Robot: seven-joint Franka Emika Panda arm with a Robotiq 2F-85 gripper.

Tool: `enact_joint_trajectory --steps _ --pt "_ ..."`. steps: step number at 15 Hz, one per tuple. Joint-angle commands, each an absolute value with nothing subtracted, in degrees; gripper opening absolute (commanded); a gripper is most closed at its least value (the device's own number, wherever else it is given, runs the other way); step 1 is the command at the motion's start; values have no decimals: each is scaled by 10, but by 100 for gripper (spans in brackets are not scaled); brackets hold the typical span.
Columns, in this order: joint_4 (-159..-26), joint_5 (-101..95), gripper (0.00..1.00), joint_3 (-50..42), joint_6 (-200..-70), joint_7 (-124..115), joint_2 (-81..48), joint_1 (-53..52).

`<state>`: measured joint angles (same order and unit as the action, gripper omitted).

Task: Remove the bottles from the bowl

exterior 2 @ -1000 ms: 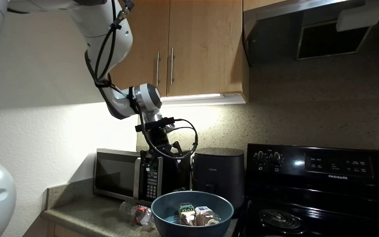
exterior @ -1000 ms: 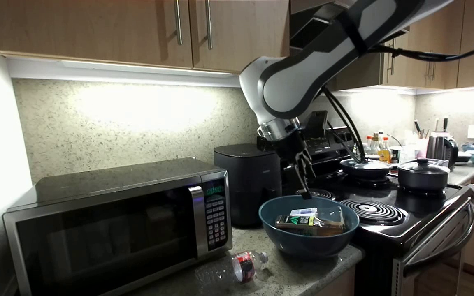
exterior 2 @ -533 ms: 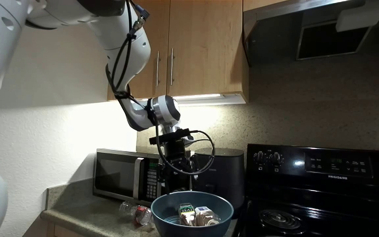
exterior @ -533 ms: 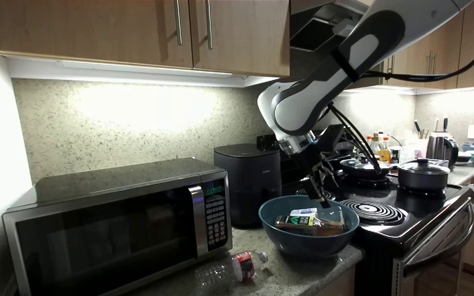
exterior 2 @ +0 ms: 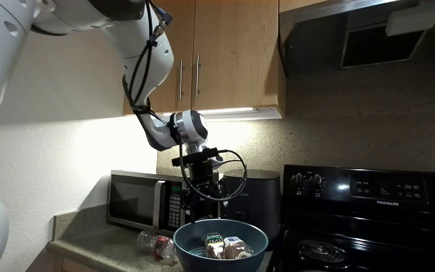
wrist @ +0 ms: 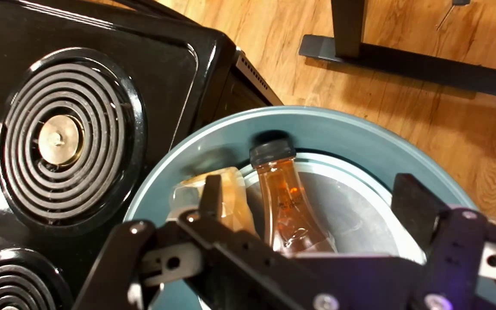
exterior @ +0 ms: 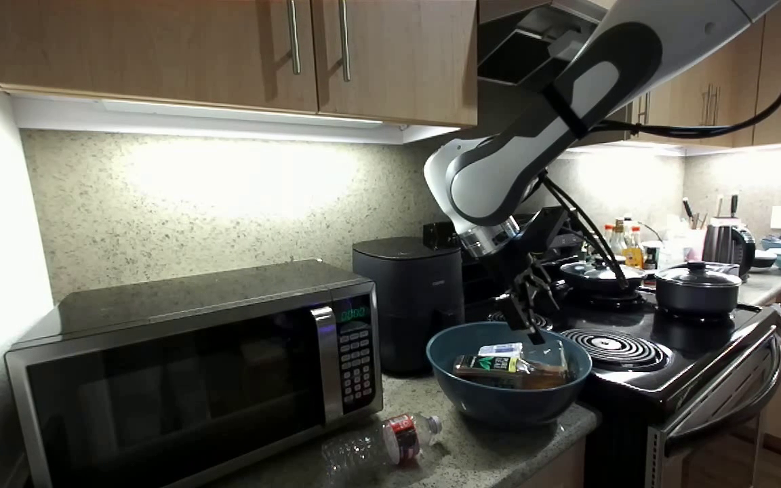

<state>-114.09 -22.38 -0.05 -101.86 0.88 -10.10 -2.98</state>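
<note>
A black, two-fingered robot gripper [wrist: 310,196] hangs over a large, round, glossy blue bowl [exterior: 506,407] on a speckled stone tabletop [exterior: 472,455], its jaws spread wide and holding nothing. Inside the bowl lies an amber, slim-necked, black-capped bottle [wrist: 286,204], next to what looks like a pale, angular clear-plastic bottle [wrist: 237,198]; whether the two touch cannot be told. A clear, ribbed, red-labelled plastic bottle [exterior: 398,440] lies on its side on the tabletop near the bowl. The amber bottle appears to hold liquid, so it is likely the weightier load, with smooth sides that may slip and walls that could give under a hard squeeze. Its neck tapers toward the cap [wrist: 272,153], a shape from which the jaws could slide; the better hold is probably across the broad body below the shoulder, one jaw eased down between the two bottles. The angular one may prove light, its corners stiffer than its flat sides.
</note>
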Motion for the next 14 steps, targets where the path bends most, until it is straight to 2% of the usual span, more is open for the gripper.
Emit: enact_joint_trajectory --steps 1,14 --pt "-1103 -189 100 -10 -1021 44 -148 -4" --pt "-917 -141 100 -18 -982 212 -338 68"
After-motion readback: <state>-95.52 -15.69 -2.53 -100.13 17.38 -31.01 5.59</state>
